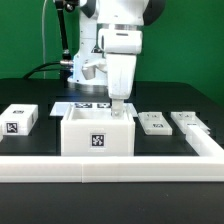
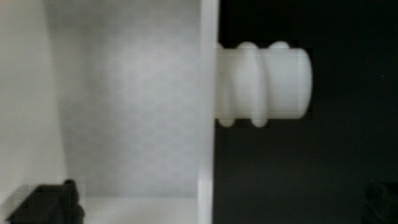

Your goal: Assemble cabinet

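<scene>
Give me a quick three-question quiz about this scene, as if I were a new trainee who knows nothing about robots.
1. True or false: the cabinet shows a black-and-white tag on the face turned toward the exterior view.
2. Where is the gripper in the exterior view? A: over the cabinet's rear wall. B: far off to the exterior view's left. C: far off to the exterior view's right.
3. How many flat white parts lie on the exterior view's right of the cabinet?

Key: 1 true; 2 A; 3 two.
</scene>
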### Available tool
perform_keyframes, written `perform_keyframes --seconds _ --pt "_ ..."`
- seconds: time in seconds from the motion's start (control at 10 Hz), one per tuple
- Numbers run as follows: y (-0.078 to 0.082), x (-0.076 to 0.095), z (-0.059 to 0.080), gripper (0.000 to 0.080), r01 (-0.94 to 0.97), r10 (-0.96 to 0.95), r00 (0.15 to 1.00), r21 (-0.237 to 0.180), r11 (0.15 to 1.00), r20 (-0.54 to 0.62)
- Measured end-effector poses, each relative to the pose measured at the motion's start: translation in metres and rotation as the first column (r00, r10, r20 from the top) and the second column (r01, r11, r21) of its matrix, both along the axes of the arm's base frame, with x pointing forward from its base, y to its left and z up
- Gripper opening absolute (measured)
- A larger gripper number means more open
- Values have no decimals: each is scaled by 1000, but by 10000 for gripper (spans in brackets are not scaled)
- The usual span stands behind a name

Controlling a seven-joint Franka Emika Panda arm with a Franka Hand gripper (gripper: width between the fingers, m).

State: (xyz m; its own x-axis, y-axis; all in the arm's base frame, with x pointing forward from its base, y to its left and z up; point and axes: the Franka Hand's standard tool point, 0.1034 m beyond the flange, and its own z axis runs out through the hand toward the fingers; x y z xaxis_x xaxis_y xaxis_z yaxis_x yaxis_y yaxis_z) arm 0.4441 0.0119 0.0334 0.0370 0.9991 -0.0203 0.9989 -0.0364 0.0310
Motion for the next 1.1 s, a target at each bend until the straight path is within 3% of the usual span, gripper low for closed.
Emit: perform_keyframes --seconds 0.5,0.6,0.7,0.9,1.0,1.1 --pt "1 -5 -12 798 5 -5 1000 5 1000 -18" --pt "1 -5 -12 664 5 -5 1000 5 1000 -18" --pt "1 -5 -12 664 5 -5 1000 5 1000 -18" --pt "1 -5 -12 391 5 -5 1000 5 1000 -19" --pt "1 -5 -12 391 5 -5 1000 5 1000 -19" --pt "1 -5 -12 191 5 -5 1000 5 1000 -19"
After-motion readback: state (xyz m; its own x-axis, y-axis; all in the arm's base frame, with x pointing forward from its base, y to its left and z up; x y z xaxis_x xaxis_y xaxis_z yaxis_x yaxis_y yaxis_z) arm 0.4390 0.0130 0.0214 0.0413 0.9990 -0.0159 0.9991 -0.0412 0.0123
